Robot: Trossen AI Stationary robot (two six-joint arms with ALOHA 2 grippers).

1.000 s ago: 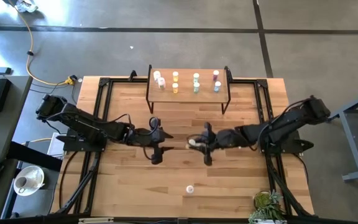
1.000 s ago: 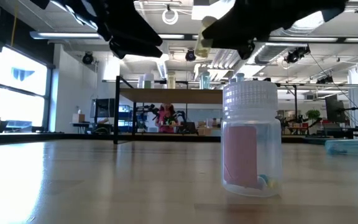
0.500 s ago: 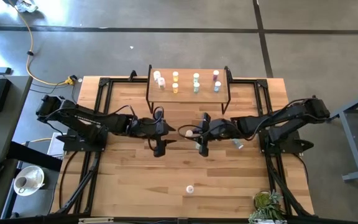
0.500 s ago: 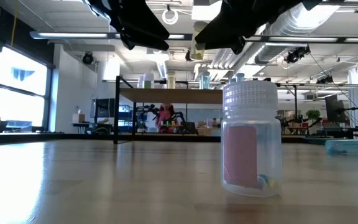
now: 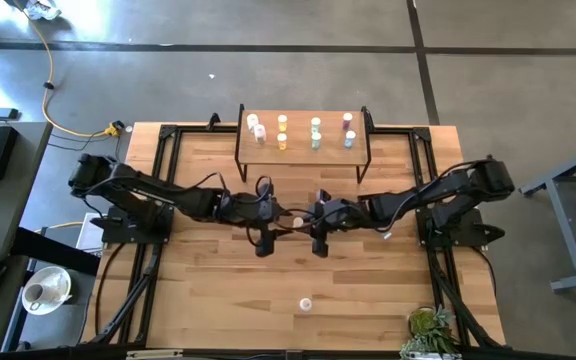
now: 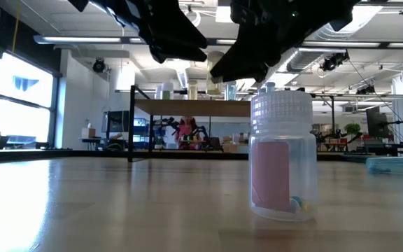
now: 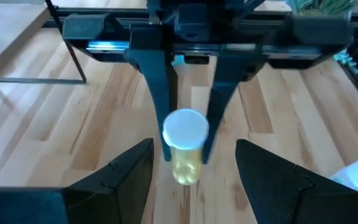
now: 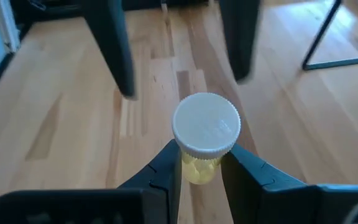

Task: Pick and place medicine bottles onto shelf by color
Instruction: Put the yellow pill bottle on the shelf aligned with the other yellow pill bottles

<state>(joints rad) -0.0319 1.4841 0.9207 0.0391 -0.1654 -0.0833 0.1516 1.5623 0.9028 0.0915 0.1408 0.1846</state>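
Item: yellow bottle (image 8: 205, 138), clamped mid-air in my right gripper (image 5: 303, 217) fingers above tabletop (image 5: 208, 290) centre, facing left gripper (image 5: 276, 222) with fingers apart; I judge a mistimed handover risks dropping it short of the shelf (image 5: 303, 150).

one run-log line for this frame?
phase: handover | right tool: shut on yellow bottle | left tool: open, facing it | shelf: eight bottles

Potted plant (image 5: 430, 330), yellow cable (image 5: 52, 95)
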